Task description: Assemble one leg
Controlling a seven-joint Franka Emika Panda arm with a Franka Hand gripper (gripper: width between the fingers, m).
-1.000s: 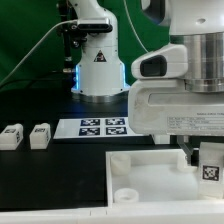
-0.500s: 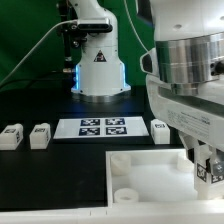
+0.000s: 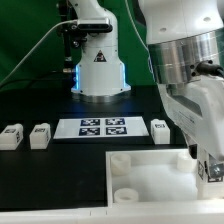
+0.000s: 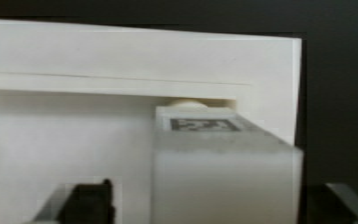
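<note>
**Risk, nearest first.** The leg (image 4: 220, 165) stands at a corner of the panel (image 3: 150, 172), on the exterior view's right. Its tagged end points at a round feature by the panel's edge. Whether it is seated there cannot be told. Judged hazard: if the leg goes in tilted, it may jam or cross-thread. A sideways push could also slide the panel on the table (image 3: 40, 180). Farther back, a spare leg (image 3: 160, 129) lies just beside the arm, and a wide swing could knock it.

**Gripper** (image 3: 208, 168): it is at the leg, straddling it. In the wrist view one dark finger (image 4: 87, 200) shows, with a pale strip between it and the leg. The other finger shows as a grey shape at the lower right. The gripper does not pinch the leg but stands spread.
</note>
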